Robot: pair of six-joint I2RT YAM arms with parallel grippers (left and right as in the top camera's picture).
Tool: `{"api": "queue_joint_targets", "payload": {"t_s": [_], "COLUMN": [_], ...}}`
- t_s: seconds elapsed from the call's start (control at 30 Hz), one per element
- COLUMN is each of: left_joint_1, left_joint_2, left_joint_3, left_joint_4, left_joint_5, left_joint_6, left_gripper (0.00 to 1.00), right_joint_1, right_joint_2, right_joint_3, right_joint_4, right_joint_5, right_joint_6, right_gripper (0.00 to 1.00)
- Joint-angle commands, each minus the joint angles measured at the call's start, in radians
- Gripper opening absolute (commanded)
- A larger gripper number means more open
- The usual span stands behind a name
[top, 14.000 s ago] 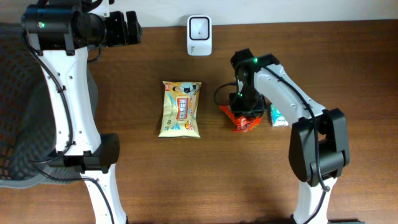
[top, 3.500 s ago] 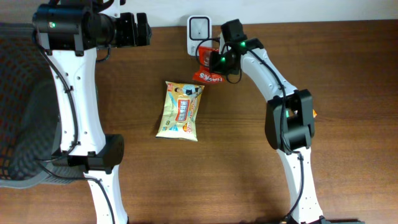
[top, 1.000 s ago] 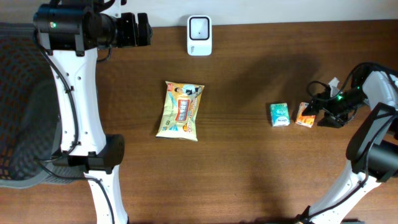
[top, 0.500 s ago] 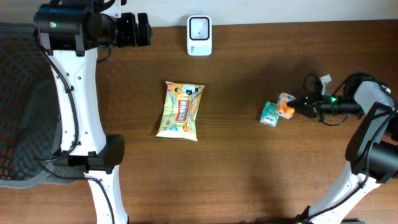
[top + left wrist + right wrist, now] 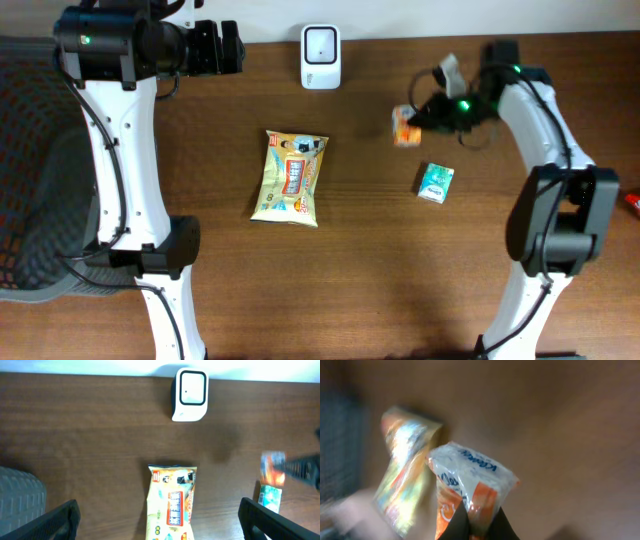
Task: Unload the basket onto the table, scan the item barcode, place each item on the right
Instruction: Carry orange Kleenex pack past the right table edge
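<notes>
Dark brown wooden table (image 5: 400,290), fine straight grain, evenly lit with only soft, faint shadows. Along the far edge of the table, a plain white wall (image 5: 560,15). Off the left edge of the table, a grey mesh surface (image 5: 25,210).

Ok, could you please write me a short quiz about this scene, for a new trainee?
1. Fill in: the left gripper has its jaws ___.
2. True or false: the small orange-and-white plastic packet lies untouched on the brown wooden table.
3. Which gripper holds that packet? A) left gripper B) right gripper C) neither

Key: 1 open. 2 false, a gripper is shut on it. 3 B.
</notes>
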Motion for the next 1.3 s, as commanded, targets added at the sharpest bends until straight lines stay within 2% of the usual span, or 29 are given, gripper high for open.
{"api": "queue_joint_targets", "payload": {"t_s": [0.0,0.07,0.13,0.23,0.3,0.43,0.57,0.67,0.7,0.8,0.87,0.93,1.0,1.07,1.1,1.17,1.2,1.27], "left_joint_1": [-0.001,-0.001,-0.001,-0.002,-0.002,-0.003,-0.003,-0.003,-0.003,-0.003,-0.003,-0.003,-0.003,-0.003,-0.003,-0.003,-0.003,-0.002], "left_joint_2": [-0.016,-0.016,-0.016,-0.016,-0.016,-0.016,-0.016,-0.016,-0.016,-0.016,-0.016,-0.016,-0.016,-0.016,-0.016,-0.016,-0.016,-0.016], "left_joint_3": [0.012,0.012,0.012,0.012,0.012,0.012,0.012,0.012,0.012,0.012,0.012,0.012,0.012,0.012,0.012,0.012,0.012,0.012], "left_joint_4": [0.000,0.000,0.000,0.000,0.000,0.000,0.000,0.000,0.000,0.000,0.000,0.000,0.000,0.000,0.000,0.000,0.000,0.000], "left_joint_5": [0.007,0.007,0.006,0.007,0.007,0.006,0.007,0.006,0.007,0.007,0.007,0.007,0.007,0.007,0.007,0.006,0.007,0.006], "left_joint_6": [-0.006,-0.006,-0.006,-0.006,-0.006,-0.006,-0.006,-0.006,-0.006,-0.006,-0.006,-0.006,-0.006,-0.006,-0.006,-0.006,-0.006,-0.006], "left_gripper": [0.99,0.99,0.99,0.99,0.99,0.99,0.99,0.99,0.99,0.99,0.99,0.99,0.99,0.99,0.99,0.99,0.99,0.99], "right_joint_1": [0.161,0.251,0.362,0.445,0.451,0.451,0.385,0.209,0.099,-0.208,-0.374,-0.541,-0.620,-0.691,-0.705,-0.697,-0.689,-0.653], "right_joint_2": [-0.002,0.010,0.050,0.148,0.196,0.213,0.121,-0.003,-0.038,-0.043,-0.024,-0.010,-0.008,-0.006,-0.006,-0.007,-0.011,-0.016], "right_joint_3": [0.136,0.135,0.135,0.135,0.135,0.135,0.135,0.135,0.135,0.135,0.132,0.081,0.049,0.033,0.033,0.034,0.034,0.034], "right_joint_4": [0.236,0.468,0.709,0.946,0.993,1.024,0.960,0.743,0.602,0.203,0.042,-0.004,0.005,0.033,0.037,0.029,-0.003,-0.118], "right_joint_5": [0.627,0.776,0.940,0.982,0.982,0.863,1.013,1.013,0.967,0.970,0.952,0.917,0.901,0.752,0.674,0.592,0.476,0.059], "right_joint_6": [0.281,0.243,0.002,-0.500,-0.586,-0.546,-0.161,0.068,0.105,0.105,0.106,0.113,0.174,0.180,0.180,0.180,0.172,0.119], "right_gripper": [0.04,0.04,0.04,0.04,0.04,0.04,0.04,0.04,0.04,0.04,0.04,0.04,0.04,0.82,0.99,0.99,0.99,0.99]}}
